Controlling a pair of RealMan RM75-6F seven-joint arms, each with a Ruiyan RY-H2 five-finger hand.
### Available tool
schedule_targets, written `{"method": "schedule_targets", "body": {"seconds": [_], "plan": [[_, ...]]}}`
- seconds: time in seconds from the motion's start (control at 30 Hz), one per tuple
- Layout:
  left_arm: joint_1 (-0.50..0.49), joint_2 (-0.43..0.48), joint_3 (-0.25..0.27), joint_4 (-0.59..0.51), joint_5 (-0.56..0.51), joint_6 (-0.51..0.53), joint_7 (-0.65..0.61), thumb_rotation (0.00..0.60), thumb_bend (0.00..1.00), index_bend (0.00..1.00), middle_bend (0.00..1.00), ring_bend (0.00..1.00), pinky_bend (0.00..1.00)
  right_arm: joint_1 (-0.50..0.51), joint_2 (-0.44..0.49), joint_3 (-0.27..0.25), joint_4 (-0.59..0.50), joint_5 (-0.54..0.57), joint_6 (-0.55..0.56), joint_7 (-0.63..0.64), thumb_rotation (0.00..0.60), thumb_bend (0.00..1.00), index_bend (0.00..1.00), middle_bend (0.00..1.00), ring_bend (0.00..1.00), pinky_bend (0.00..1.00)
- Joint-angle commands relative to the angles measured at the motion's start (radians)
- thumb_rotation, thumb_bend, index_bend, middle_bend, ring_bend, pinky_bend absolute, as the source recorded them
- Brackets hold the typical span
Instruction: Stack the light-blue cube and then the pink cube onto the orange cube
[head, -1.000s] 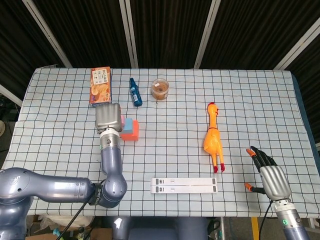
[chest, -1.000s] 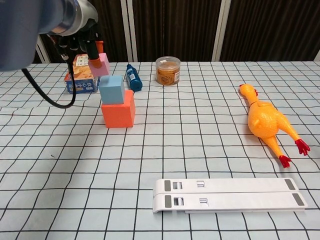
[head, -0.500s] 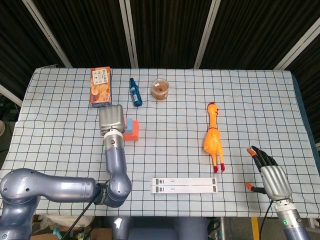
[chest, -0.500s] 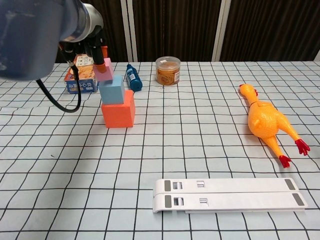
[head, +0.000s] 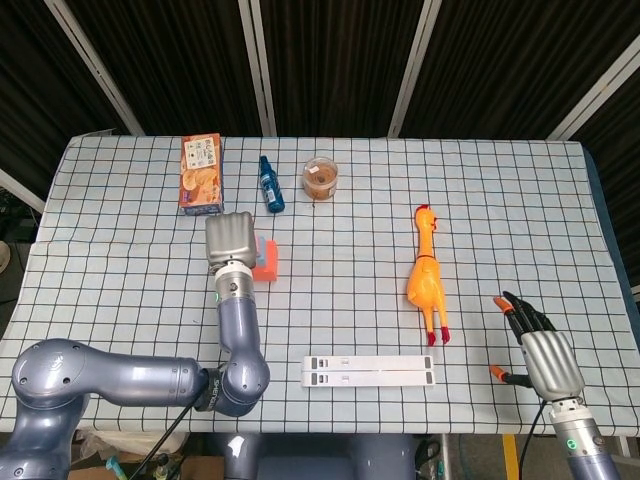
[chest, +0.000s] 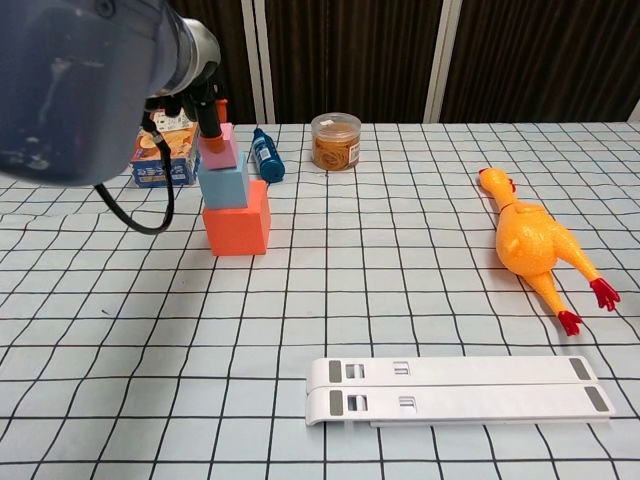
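Observation:
The orange cube (chest: 237, 220) sits on the table at the left with the light-blue cube (chest: 224, 187) stacked on it. On top of the light-blue cube is the pink cube (chest: 217, 153), set toward its left side. My left hand (chest: 203, 108) pinches the pink cube from above with its orange-tipped fingers. In the head view my left hand (head: 232, 240) covers the stack, and only the right sides of the orange and light-blue cubes show. My right hand (head: 541, 352) hangs open and holds nothing over the table's front right corner.
A cracker box (chest: 160, 160), a blue bottle (chest: 266, 154) and a lidded jar (chest: 336, 140) stand behind the stack. A rubber chicken (chest: 535, 245) lies at the right. A white flat stand (chest: 455, 390) lies near the front edge.
My left hand has carried the pink cube right and down, from behind the stack's left side onto the light-blue cube. The right hand has not moved.

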Motion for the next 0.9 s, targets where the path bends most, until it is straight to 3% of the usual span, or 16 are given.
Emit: {"method": "schedule_targets", "body": {"seconds": [0.03, 0.6, 0.73, 0.9], "plan": [[0.002, 0.000, -0.001, -0.004, 0.003, 0.004, 0.005, 0.600, 0.37, 0.42, 1.00, 0.80, 0.82, 0.000, 0.000, 0.000, 0.000, 0.000, -0.001, -0.001, 0.600, 0.16, 0.10, 0.07, 0.12, 0.21], [0.007, 0.004, 0.001, -0.040, 0.035, 0.024, 0.037, 0.600, 0.37, 0.33, 1.00, 0.80, 0.82, 0.002, -0.001, 0.001, -0.001, 0.003, -0.004, -0.005, 0.600, 0.16, 0.10, 0.07, 0.12, 0.21], [0.019, 0.067, -0.030, -0.156, 0.049, 0.091, 0.055, 0.600, 0.37, 0.31, 1.00, 0.80, 0.82, 0.003, -0.002, 0.001, 0.000, 0.001, -0.004, -0.004, 0.600, 0.16, 0.10, 0.07, 0.12, 0.21], [0.094, 0.227, -0.097, -0.417, 0.066, 0.166, 0.049, 0.600, 0.37, 0.32, 0.97, 0.76, 0.79, 0.004, -0.002, -0.001, -0.002, -0.007, 0.000, -0.004, 0.600, 0.16, 0.10, 0.07, 0.12, 0.21]]}}
